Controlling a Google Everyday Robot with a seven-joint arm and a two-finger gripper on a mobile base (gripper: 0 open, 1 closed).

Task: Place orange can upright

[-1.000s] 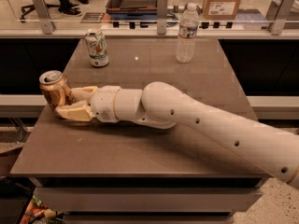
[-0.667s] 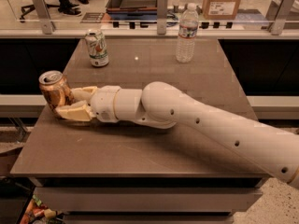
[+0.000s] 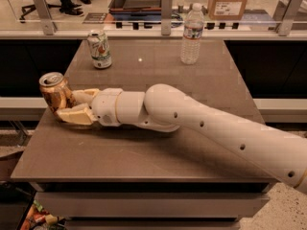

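Observation:
The orange can stands upright at the left edge of the brown table, silver top up. My gripper reaches in from the right along the table, with one tan finger in front of the can and the other behind it. The fingers are opening around the can's lower body. The white arm stretches across the table's middle to the lower right.
A white-and-green can stands upright at the back left. A clear plastic water bottle stands at the back centre-right. A glass barrier with metal posts runs behind the table. The table's left edge is right beside the orange can.

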